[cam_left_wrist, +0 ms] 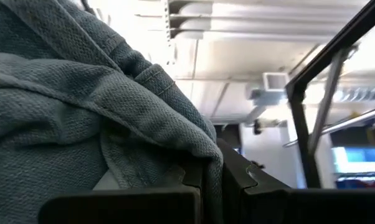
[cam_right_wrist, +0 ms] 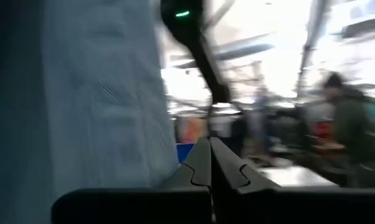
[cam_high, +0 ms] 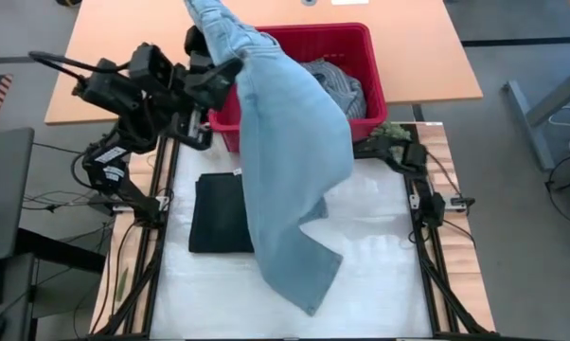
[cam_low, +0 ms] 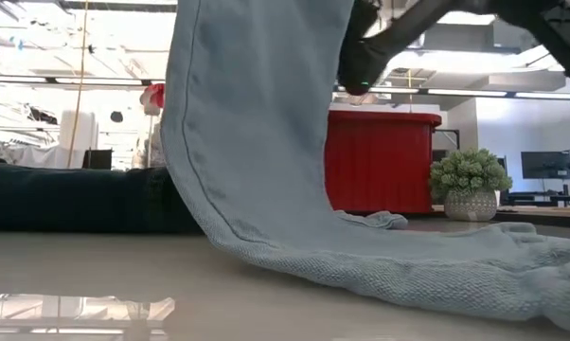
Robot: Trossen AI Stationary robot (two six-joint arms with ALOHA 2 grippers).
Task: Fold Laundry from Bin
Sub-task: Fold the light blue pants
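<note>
On my left, the left gripper is raised beside the bin's left end, fingers clenched on the jeans. A folded dark navy piece lies flat near the bench's left edge. The jeans hang across the middle, their legs trailing on the white bench toward its front edge. The red bin stands at the far edge, striped shirt inside. My right gripper is closed just beside the denim; I cannot tell whether it pinches any.
</note>
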